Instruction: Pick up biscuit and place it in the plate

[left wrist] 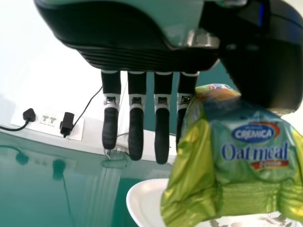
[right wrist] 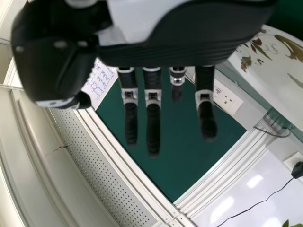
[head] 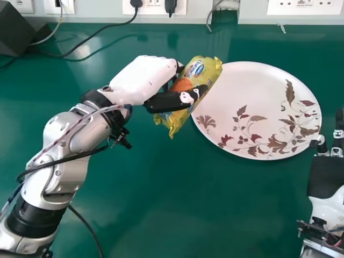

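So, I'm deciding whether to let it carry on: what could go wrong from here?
The packet, slanted in the left hand, overlaps only the left edge of the plate in the head view; released here, it might land on the table. Its shiny wrapper, pinched near the middle, could also slip or turn.

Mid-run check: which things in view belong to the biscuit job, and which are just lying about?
Part of the job:
- biscuit packet, held above the table beside the plate
- plate, where it should go
- left hand, gripping the packet

Not part of it:
- dark box, far left corner
- black cable across the table's far left
- wall sockets
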`<state>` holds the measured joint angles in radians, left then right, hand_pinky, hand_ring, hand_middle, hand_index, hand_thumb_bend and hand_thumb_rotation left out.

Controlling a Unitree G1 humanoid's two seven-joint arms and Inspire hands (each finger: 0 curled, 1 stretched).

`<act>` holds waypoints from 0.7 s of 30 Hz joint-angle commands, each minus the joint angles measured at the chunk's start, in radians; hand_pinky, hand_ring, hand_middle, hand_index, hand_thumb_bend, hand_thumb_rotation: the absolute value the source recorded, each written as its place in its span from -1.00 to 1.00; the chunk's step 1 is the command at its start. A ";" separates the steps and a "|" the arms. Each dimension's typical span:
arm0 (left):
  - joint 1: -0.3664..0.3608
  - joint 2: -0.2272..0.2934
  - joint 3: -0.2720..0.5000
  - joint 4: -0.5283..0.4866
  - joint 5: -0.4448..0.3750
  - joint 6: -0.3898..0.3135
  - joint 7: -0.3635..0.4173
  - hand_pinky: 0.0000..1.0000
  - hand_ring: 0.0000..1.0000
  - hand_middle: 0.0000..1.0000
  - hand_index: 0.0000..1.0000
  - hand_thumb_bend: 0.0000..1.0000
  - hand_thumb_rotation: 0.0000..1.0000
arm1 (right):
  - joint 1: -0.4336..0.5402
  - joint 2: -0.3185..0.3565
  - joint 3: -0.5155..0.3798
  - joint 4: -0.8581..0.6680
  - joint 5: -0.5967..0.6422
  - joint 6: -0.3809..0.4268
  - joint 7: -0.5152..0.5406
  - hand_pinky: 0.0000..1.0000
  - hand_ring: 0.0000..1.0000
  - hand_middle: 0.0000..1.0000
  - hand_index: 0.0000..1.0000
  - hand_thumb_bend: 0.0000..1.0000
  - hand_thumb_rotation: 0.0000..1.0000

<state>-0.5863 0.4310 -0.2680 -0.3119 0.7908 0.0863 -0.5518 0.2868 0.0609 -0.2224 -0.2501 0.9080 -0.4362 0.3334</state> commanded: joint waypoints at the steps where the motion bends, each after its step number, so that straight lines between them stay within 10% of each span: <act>1: -0.037 -0.006 -0.023 0.026 -0.002 -0.024 0.014 -0.17 -0.16 -0.08 0.00 -0.01 -1.00 | -0.008 0.088 -0.003 0.006 -0.002 -0.018 -0.007 -0.51 -0.27 -0.04 0.16 0.10 -1.00; 21: -0.163 -0.082 -0.085 0.195 -0.013 -0.060 0.063 -0.17 -0.17 -0.06 0.00 -0.01 -1.00 | 0.009 0.092 0.008 0.017 -0.009 -0.045 0.008 -0.42 -0.23 -0.03 0.19 0.09 -1.00</act>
<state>-0.7272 0.3561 -0.3426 -0.1302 0.7750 0.0393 -0.5115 0.2893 0.0617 -0.2137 -0.2457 0.8940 -0.4659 0.3365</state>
